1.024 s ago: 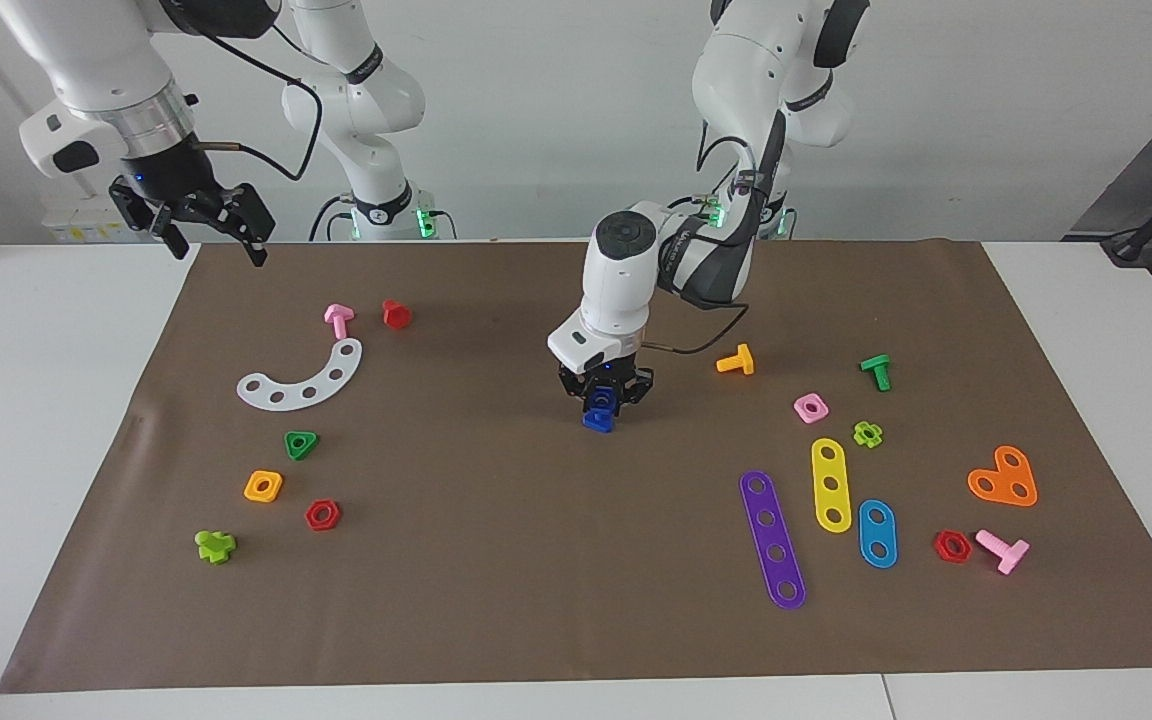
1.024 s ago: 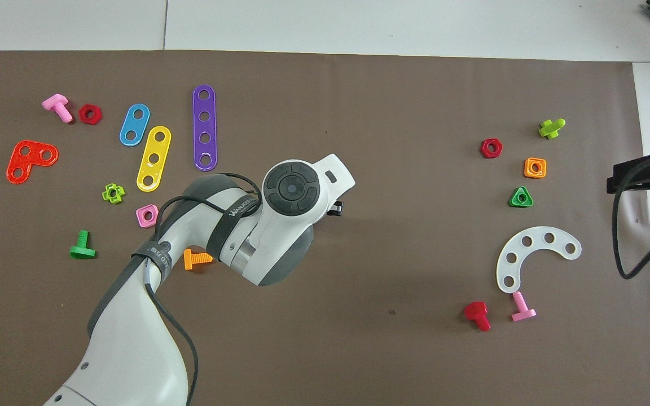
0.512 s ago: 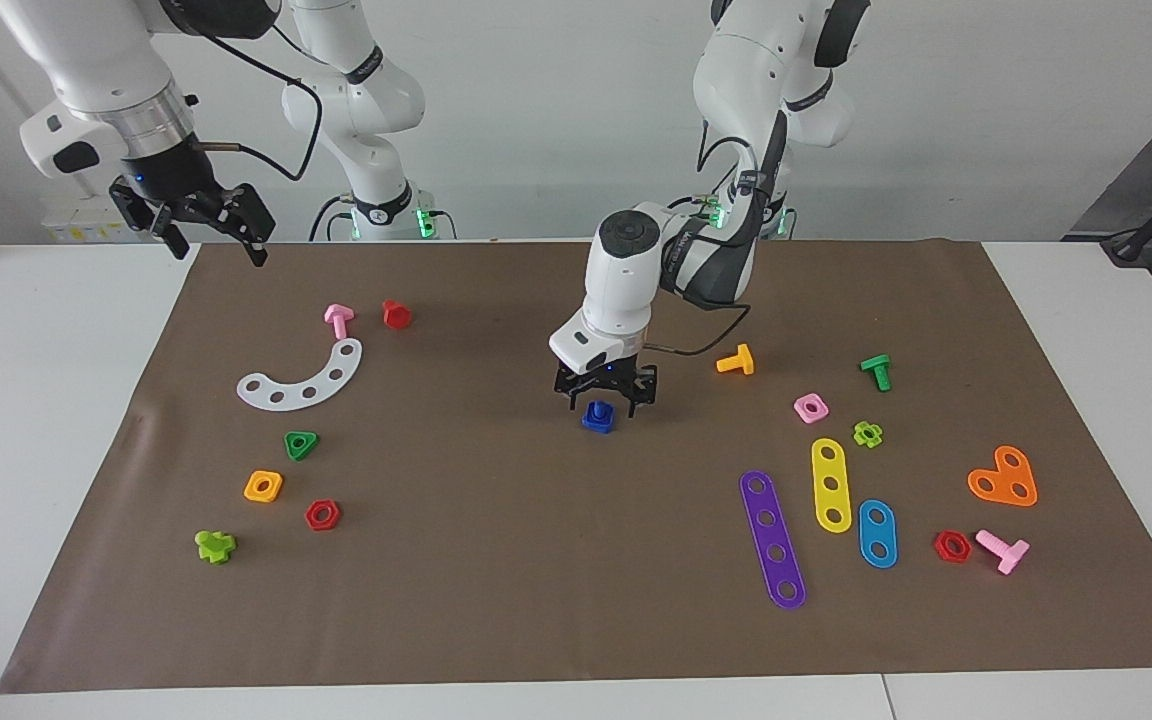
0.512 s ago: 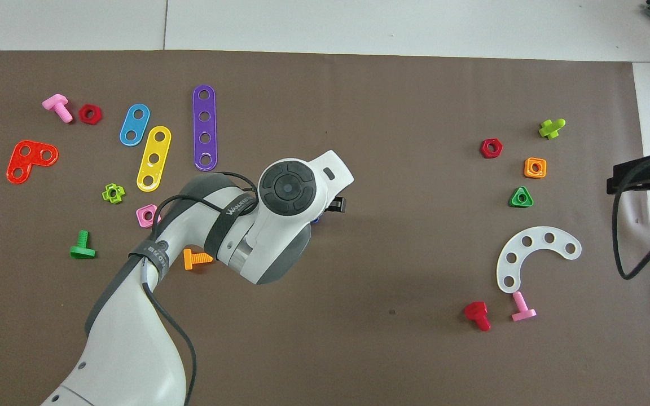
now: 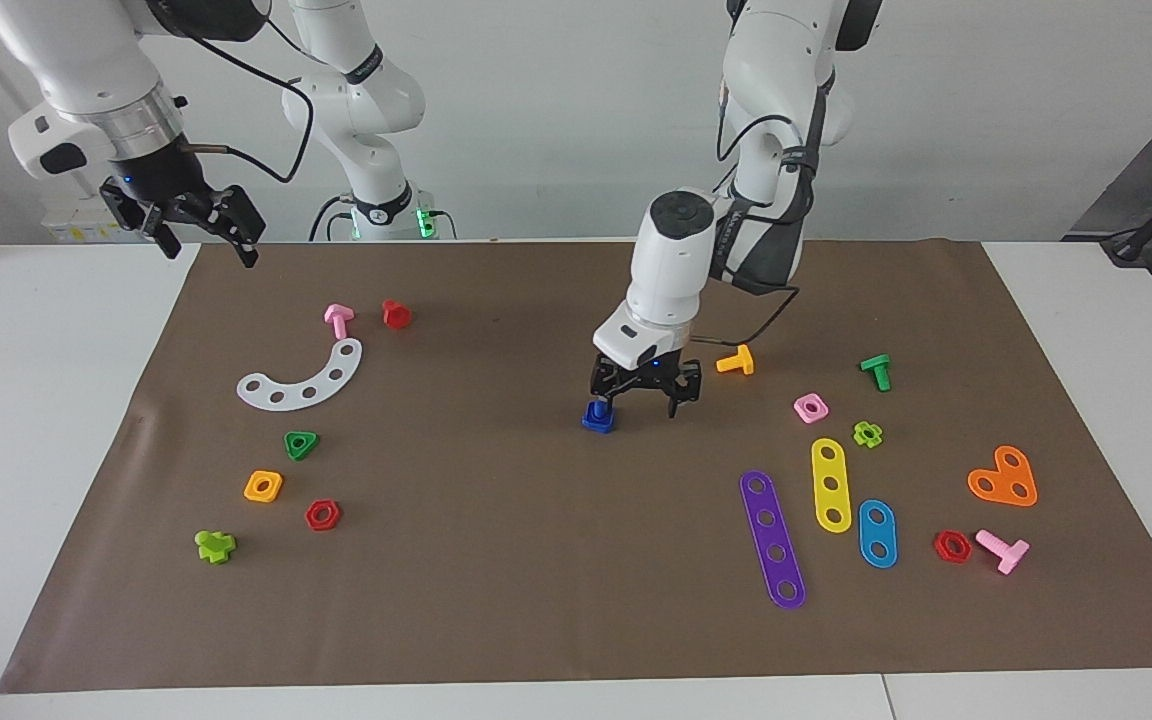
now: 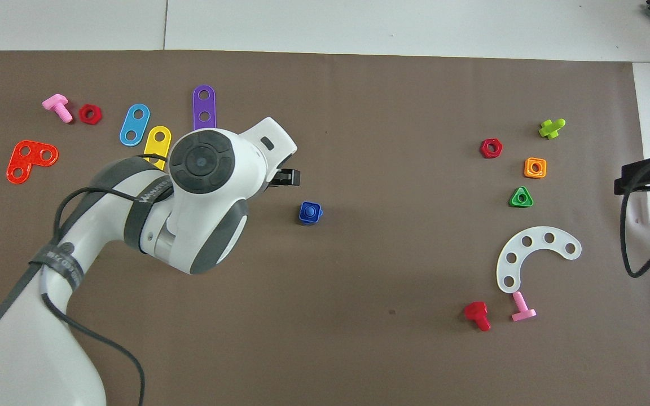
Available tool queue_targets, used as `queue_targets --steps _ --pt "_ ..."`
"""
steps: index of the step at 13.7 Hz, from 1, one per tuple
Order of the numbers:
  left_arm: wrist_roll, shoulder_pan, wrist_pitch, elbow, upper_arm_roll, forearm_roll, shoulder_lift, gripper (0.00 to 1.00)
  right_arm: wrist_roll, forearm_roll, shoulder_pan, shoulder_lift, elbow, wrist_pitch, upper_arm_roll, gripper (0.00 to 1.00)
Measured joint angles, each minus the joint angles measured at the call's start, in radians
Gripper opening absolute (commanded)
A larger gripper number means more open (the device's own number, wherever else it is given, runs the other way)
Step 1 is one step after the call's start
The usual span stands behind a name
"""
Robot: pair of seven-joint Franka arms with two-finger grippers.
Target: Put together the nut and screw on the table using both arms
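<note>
Released a second ago, the nut (image 5: 597,421) with the screw (image 6: 311,211) standing in its hole is now sitting free mid-mat on the table (image 5: 66,420). I am moving my left gripper (image 5: 645,393) away, well above the mat beside it, toward my left arm's end, jaws spread wide and holding nothing. My right gripper (image 5: 204,236) is waiting raised over the mat's right edge, jaws likewise apart and empty.

Two arms (image 5: 671,270), five perforated plates (image 5: 773,540), seven bolts (image 5: 736,360), seven nuts (image 5: 811,407)
</note>
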Motion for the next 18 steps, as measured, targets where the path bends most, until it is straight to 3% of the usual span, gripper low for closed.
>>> queue_targets --steps 9,14,18 --pt "0.215 0.292 -0.321 -0.026 0.006 0.001 -0.250 1.00 0.000 0.001 0.008 -0.002 -0.003 0.000 0.003 1.00" --pt "0.400 0.433 -0.509 0.128 0.008 -0.021 -0.262 1.00 0.000 0.001 0.008 -0.002 -0.003 0.000 0.003 1.00" --pt "0.432 0.470 -0.650 0.306 0.007 -0.039 -0.210 1.00 0.000 0.001 0.008 -0.002 -0.003 0.000 0.003 1.00"
